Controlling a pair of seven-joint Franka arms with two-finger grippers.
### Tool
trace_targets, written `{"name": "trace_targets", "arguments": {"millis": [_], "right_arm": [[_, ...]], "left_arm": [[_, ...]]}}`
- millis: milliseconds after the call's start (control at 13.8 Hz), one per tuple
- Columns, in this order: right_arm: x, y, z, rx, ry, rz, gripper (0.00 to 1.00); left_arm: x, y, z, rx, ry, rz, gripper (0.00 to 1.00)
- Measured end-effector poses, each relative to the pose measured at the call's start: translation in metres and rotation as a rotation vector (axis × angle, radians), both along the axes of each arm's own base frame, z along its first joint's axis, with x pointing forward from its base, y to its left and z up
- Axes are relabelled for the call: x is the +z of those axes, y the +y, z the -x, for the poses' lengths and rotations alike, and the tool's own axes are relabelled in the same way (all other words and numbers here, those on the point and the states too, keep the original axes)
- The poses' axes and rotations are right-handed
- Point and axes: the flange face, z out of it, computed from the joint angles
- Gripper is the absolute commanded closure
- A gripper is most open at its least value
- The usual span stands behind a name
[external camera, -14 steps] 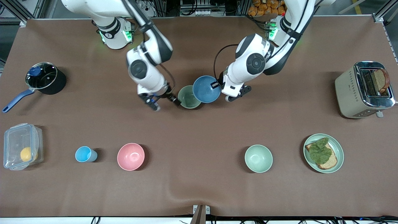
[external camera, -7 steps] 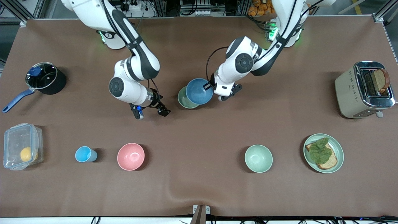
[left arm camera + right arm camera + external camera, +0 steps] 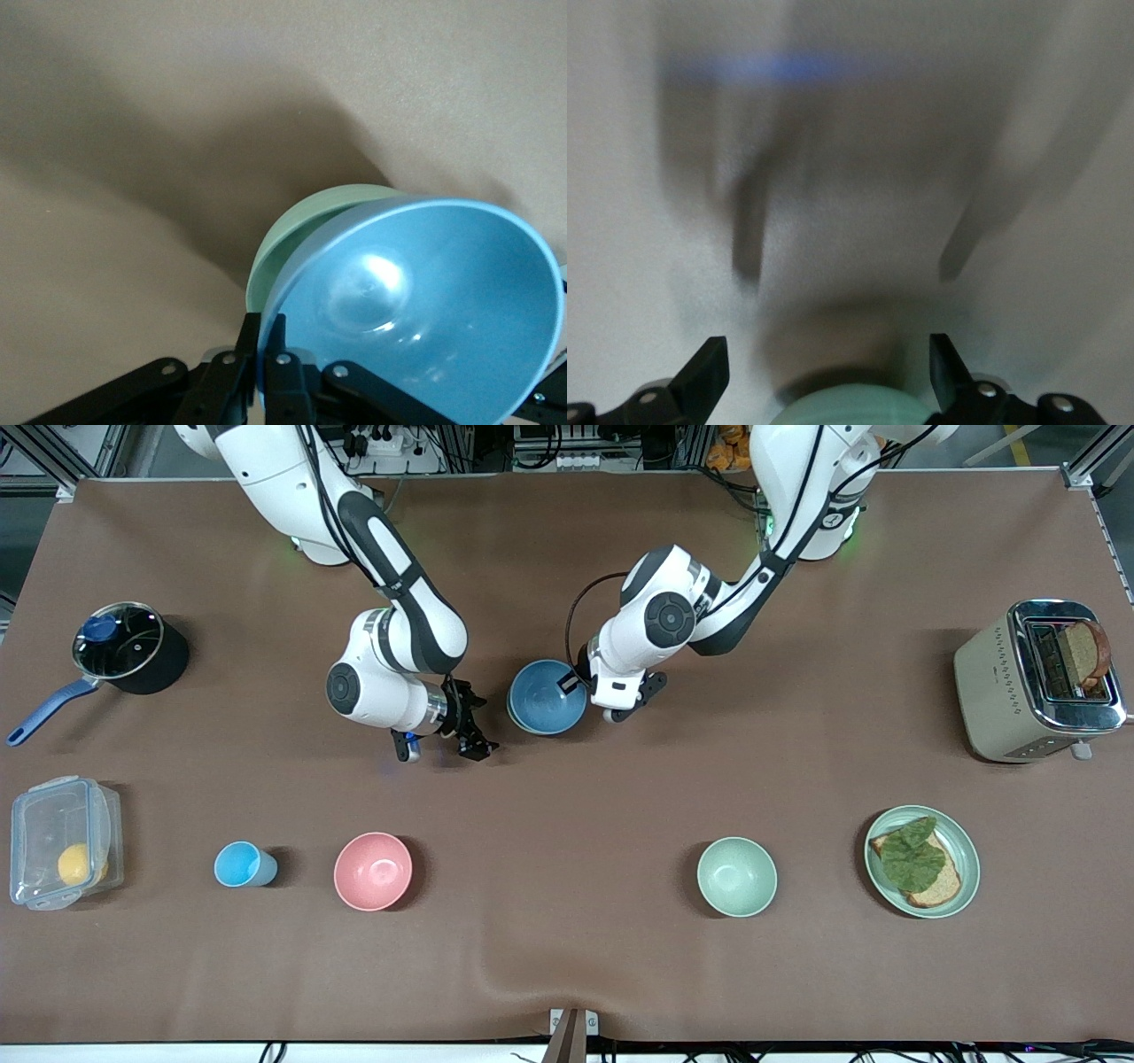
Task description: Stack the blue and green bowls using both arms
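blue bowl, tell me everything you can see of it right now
The round matte medium-blue bowl is plain, looks like smooth plastic and holds nothing, with a glossy highlight on its inner base. In the left wrist view it tilts slightly as it sits in the pale sage-green bowl, whose rim shows around one side. The left hand is shut on its rim, one finger inside and one outside. The pair lies mid-table between the two arms, farther from the front camera than the pink bowl. The right hand is open beside it, not touching.

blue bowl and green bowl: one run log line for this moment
left hand shut on blue bowl | blue bowl over green bowl | right hand open, empty, beside the bowls
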Motion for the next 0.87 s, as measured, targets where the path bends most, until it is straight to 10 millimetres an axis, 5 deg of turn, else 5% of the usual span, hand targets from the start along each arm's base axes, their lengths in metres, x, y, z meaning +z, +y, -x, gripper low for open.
{"name": "trace_targets", "arguments": {"millis": [726, 799, 872], "right_arm": [[0.000, 0.019, 0.010, -0.046, 0.007, -0.058, 0.00], [0.000, 0.019, 0.010, -0.044, 0.006, -0.059, 0.00], [0.000, 0.019, 0.010, -0.043, 0.005, -0.059, 0.00]], "left_arm": [[-0.020, -0.015, 0.008, 0.011, 0.038, -0.013, 1.00], [-0.023, -0.015, 0.007, 0.014, 0.042, -0.014, 0.93], [-0.026, -0.015, 0.006, 0.017, 0.046, -0.015, 0.61]]}}
